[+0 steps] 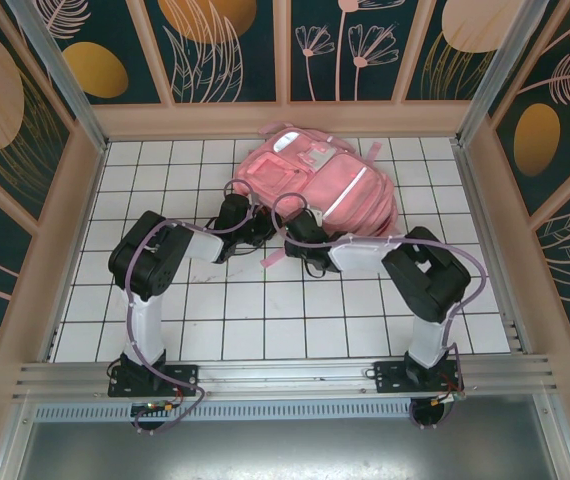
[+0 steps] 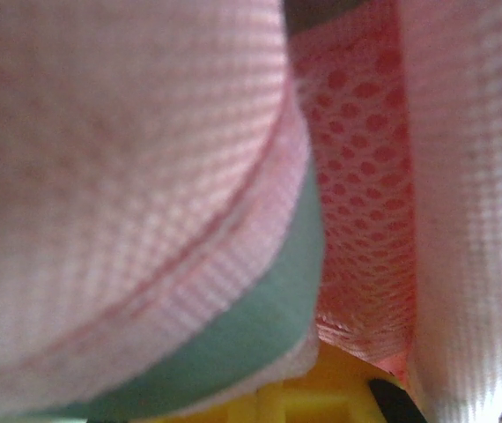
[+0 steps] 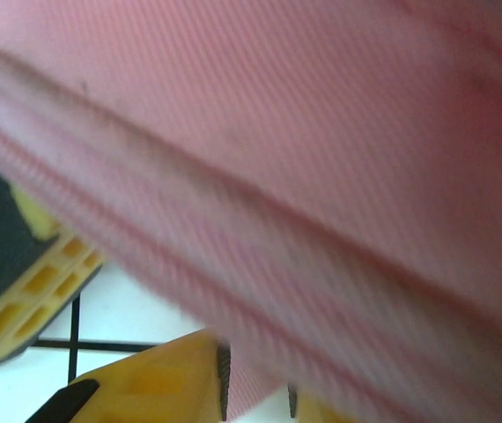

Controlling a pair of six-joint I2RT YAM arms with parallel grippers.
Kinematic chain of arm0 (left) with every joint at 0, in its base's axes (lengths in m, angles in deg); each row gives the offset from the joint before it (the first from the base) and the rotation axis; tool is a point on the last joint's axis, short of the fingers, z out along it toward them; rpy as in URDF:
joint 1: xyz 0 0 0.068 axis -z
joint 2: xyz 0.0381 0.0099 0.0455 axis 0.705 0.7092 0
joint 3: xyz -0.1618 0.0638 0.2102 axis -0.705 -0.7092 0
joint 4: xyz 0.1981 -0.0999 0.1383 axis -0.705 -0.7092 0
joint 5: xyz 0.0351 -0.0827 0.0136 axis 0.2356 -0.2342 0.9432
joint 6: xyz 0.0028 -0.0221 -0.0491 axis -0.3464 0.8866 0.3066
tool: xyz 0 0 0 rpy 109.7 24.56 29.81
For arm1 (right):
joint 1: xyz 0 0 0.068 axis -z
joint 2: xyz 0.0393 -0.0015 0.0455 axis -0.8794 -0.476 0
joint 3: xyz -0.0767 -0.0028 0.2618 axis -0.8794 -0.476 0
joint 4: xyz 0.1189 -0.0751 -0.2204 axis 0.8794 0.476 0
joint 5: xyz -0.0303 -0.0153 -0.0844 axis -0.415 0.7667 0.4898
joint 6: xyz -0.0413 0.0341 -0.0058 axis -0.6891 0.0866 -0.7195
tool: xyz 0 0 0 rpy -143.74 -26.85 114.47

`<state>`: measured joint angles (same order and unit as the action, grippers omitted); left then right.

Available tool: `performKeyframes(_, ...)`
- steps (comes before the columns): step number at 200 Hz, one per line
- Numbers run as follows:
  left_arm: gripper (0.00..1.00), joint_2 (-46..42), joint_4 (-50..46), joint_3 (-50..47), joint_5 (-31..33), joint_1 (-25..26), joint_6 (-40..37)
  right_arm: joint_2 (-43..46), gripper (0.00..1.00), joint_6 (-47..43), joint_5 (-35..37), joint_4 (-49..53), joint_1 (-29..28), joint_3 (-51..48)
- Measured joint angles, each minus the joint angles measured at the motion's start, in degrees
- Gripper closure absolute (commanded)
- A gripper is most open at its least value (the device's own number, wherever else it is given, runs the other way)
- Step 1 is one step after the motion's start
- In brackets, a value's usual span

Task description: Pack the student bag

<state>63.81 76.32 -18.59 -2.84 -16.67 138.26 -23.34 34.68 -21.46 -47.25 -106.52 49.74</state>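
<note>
The student bag (image 1: 315, 185) lies flat at the far middle of the desk (image 1: 265, 320), front pockets facing up. Its long axis runs away from the arms and slants a little, with the far end leaning left and the near end right. Both arms reach forward and inward to the bag's near edge. The left claw (image 1: 233, 215) is at the near-left corner and the right claw (image 1: 300, 228) is just beside it toward the middle of that edge, so the bag lies directly ahead of both. A loose pink strap (image 1: 275, 257) trails onto the desk between them. In the left wrist view pink weave and mesh of the bag (image 2: 128, 176) crowd the lens, with a grey-green band across them. That claw is fully closed, but its tips are hidden, so I cannot tell whether any fabric is pinched. In the right wrist view a seamed pink panel of the bag (image 3: 321, 132) hangs close overhead. Below it the right claw (image 3: 255, 397) has its yellow fingers slightly apart, with a fold of pink sitting in the gap and the white desk (image 3: 136, 308) underneath. It does not look like a firm grip. The coming move likely turns on this near edge. Neither arm is clearly the nearer, though the right sits more centrally and so seems better placed to take the edge. The left at the corner seems better placed to steady or lift the bag along its length. An opening to pack through is not visible here.
</note>
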Motion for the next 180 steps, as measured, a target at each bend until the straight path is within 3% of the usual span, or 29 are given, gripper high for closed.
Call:
performKeyframes(108, 1.00, 0.5, 0.1, 0.8, 2.4, -0.3, 0.1, -6.8, 0.75, 0.0, -4.0, -1.5, 2.5, 7.1)
performKeyframes(180, 1.00, 1.1, 1.6, 0.8, 4.7, -1.3, 0.8, -11.1, 0.90, 0.3, -1.7, 1.4, 1.8, 13.4)
